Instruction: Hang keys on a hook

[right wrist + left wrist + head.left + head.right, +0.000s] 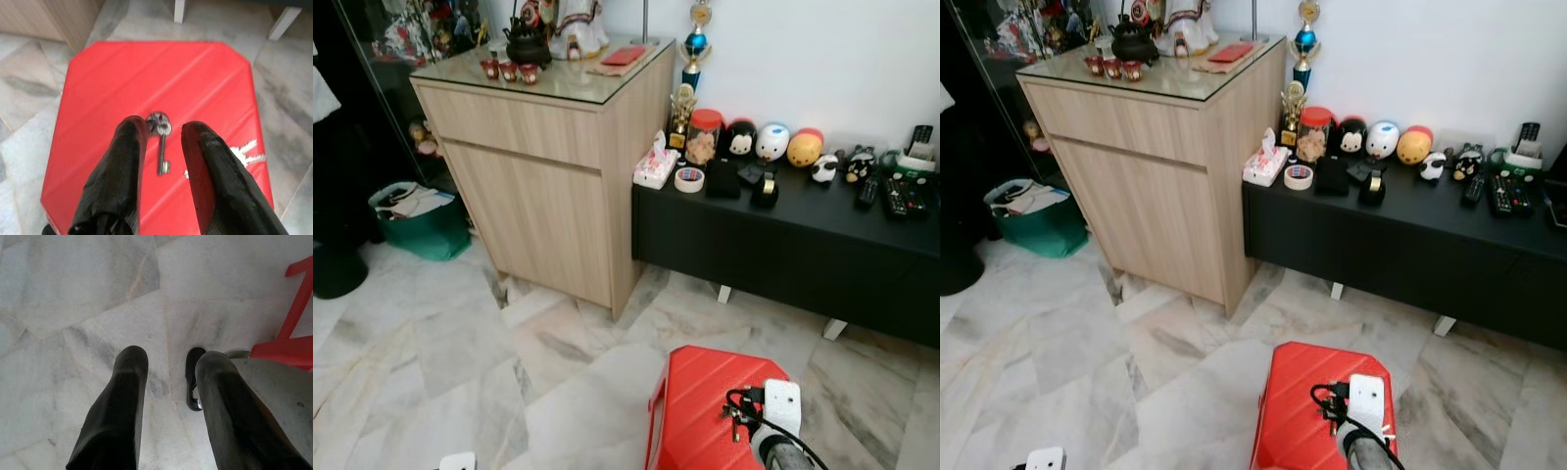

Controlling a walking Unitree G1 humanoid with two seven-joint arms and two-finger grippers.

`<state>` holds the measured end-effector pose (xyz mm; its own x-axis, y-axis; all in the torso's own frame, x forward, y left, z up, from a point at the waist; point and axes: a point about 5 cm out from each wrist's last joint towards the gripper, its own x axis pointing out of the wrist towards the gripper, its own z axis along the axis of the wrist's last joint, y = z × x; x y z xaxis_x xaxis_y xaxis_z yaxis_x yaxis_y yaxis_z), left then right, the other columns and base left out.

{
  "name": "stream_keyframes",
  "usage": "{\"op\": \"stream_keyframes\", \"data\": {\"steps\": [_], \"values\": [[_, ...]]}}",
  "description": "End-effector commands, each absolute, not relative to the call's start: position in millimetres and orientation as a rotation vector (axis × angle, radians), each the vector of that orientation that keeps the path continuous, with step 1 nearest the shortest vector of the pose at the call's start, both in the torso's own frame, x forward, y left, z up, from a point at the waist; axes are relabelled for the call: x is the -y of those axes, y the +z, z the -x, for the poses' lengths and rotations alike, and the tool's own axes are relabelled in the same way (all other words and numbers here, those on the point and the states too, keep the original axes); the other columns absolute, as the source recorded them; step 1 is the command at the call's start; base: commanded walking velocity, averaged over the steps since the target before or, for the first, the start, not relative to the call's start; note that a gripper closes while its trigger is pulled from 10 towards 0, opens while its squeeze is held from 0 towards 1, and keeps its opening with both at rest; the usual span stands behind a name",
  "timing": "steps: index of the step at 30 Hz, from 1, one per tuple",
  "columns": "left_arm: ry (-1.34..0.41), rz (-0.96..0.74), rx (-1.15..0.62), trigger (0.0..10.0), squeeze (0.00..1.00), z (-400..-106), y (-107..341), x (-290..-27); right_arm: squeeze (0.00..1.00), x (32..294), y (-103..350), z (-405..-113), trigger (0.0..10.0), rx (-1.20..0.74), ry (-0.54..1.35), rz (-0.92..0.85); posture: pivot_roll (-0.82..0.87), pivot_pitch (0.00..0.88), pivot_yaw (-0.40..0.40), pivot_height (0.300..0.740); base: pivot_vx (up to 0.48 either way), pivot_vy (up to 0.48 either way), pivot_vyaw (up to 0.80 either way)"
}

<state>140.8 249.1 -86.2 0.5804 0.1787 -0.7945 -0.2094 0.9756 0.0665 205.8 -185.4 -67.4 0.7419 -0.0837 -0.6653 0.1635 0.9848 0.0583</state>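
Keys (160,142) lie below the fingers of the right gripper (159,129), on a red stool (98,98) on the marble floor (460,343). The fingers stand apart and do not grip the keys. The left gripper (166,364) hangs low over the floor with its fingers apart, holding nothing. Far left stands a wooden cabinet (548,196) with a glass top. To its right, a low black bench (783,235) carries a tissue pack (656,168), a tape roll (689,179), toy figures and remote controls (901,196). A green bag (426,220) sits left of the cabinet.
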Motion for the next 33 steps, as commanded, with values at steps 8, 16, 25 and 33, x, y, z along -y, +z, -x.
{"op": "stream_keyframes", "data": {"steps": [8,16,25,33], "values": [[0.235,0.029,-0.939,10.0,0.0,-139.3,-86.9,-249.8,0.0,195.0,-86.4,-172.1,10.0,-0.895,-0.166,-0.103,0.04,0.0,0.001,0.74,0.0,0.0,0.0],[0.246,0.034,-0.961,10.0,0.0,-136.9,-88.8,-248.4,0.0,209.2,-100.0,-134.1,10.0,-1.022,-0.206,-0.118,0.04,0.0,-0.007,0.74,0.0,0.0,0.0],[0.229,0.039,-0.984,10.0,0.0,-135.8,-90.7,-244.6,0.0,199.5,-105.6,-123.3,10.0,-1.088,-0.156,-0.11,0.04,0.0,-0.007,0.74,0.0,0.0,0.0],[0.214,0.016,-0.991,10.0,0.0,-135.3,-91.1,-243.7,0.0,203.9,-108.2,-112.2,10.0,-1.117,-0.16,-0.124,0.03,0.0,0.003,0.74,0.0,0.0,0.0]]}}
